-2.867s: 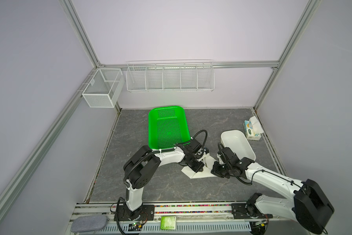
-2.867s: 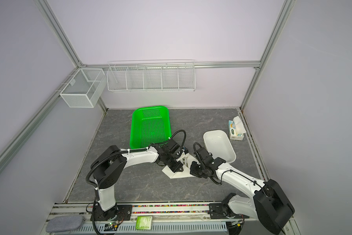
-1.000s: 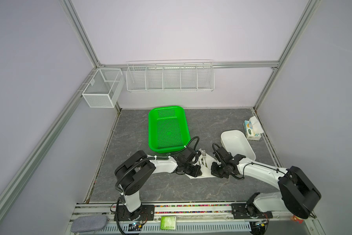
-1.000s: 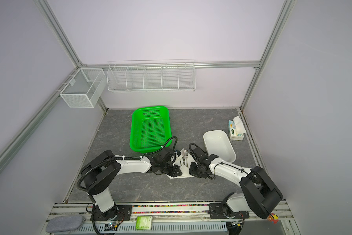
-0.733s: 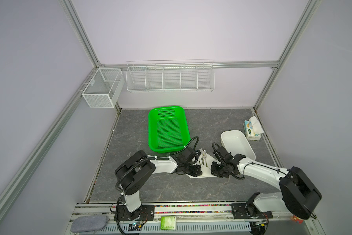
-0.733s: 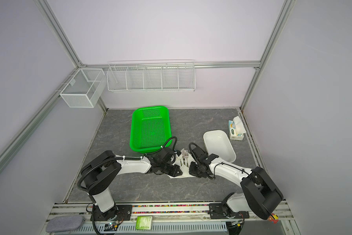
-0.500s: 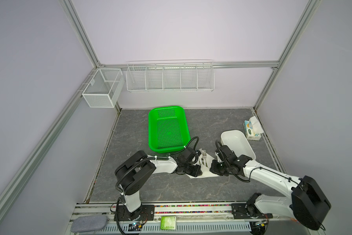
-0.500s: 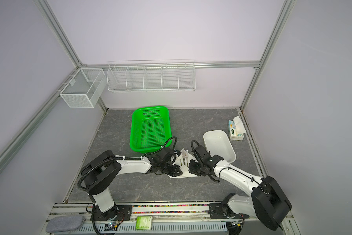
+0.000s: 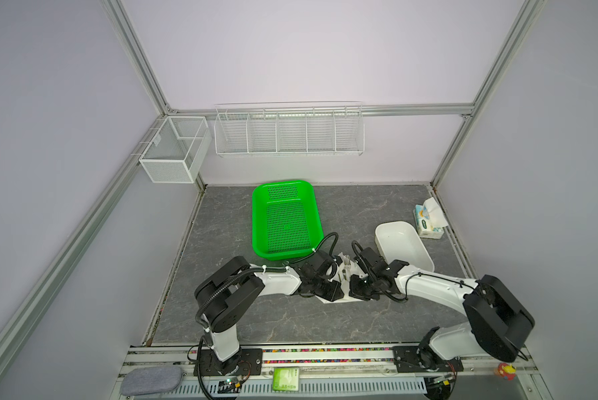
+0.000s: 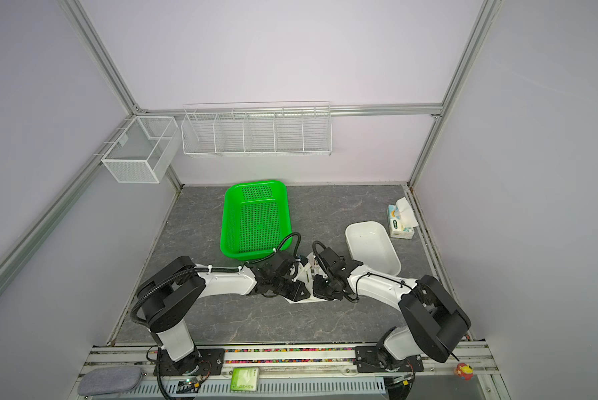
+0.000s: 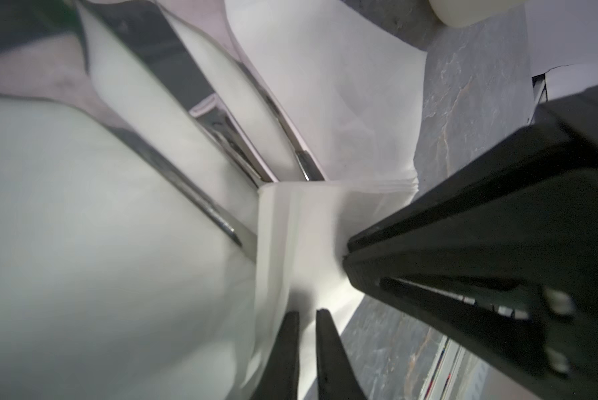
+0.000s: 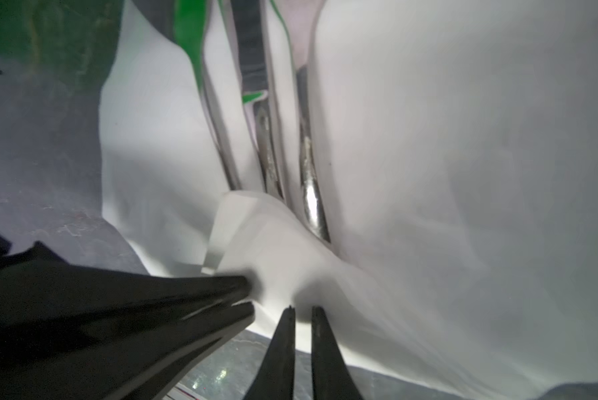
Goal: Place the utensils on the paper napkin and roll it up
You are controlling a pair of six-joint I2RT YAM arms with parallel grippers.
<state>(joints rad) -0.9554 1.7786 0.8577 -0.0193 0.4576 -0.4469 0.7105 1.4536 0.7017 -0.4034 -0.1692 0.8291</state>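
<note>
Left wrist: paper napkin [image 11: 297, 242] edge seemingly between left gripper [image 11: 308, 312] tips

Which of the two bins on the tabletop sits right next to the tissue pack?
The white plastic tub, on the right of both top views, with the tissue pack close beside it. The perforated green basket stands farther left.

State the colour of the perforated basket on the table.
The basket is bright green, clearest in a top view.
</note>
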